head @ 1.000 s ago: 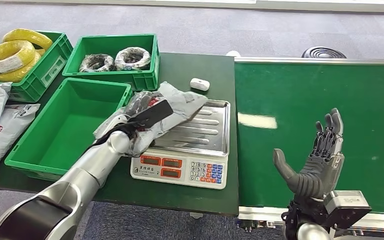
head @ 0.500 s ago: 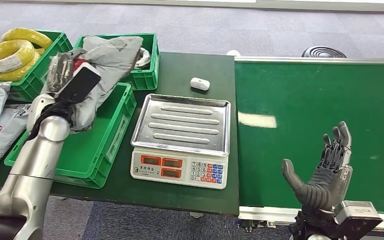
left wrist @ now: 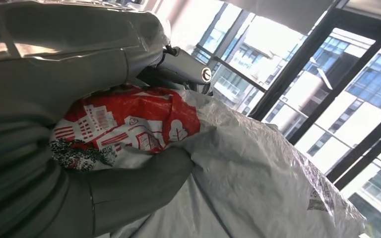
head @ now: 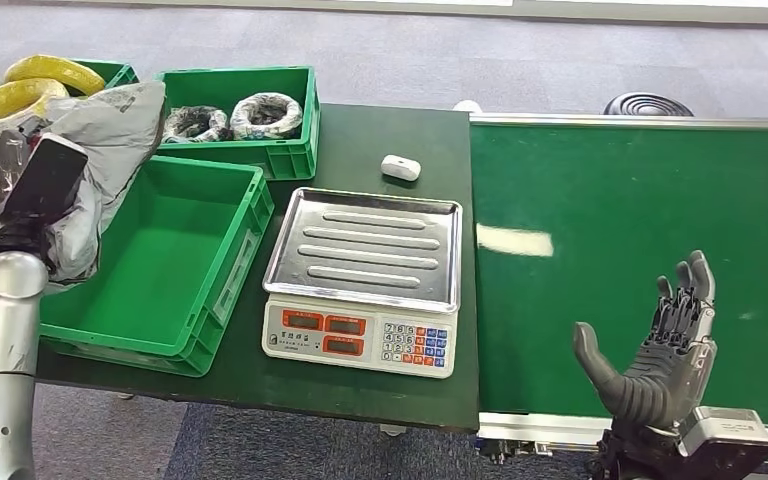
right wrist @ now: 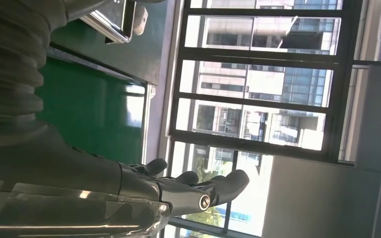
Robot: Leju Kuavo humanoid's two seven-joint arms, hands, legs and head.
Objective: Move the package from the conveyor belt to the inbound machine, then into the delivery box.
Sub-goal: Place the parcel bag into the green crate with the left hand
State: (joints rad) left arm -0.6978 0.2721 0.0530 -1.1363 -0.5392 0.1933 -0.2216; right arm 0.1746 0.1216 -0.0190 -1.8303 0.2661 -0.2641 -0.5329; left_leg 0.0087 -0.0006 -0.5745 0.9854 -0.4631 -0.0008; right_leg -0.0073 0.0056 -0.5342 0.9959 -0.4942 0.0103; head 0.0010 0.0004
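My left hand grips a grey plastic package with a red and white print, held up over the left edge of the empty green delivery box. In the left wrist view the thick grey thumb presses into the crinkled bag. The inbound machine, a scale with a bare steel tray, stands between the box and the green conveyor belt. My right hand is open, upright with fingers pointing up, above the belt's near edge; its dark fingers hold nothing.
Behind the box stand a green crate with black and white cable coils and one with yellow coils. A small white device lies behind the scale. A round black object sits on the floor beyond the belt.
My left arm has lifted the package off the scale tray and swung it left, past the delivery box to its left edge. My right hand has sunk slightly toward the belt's near edge.
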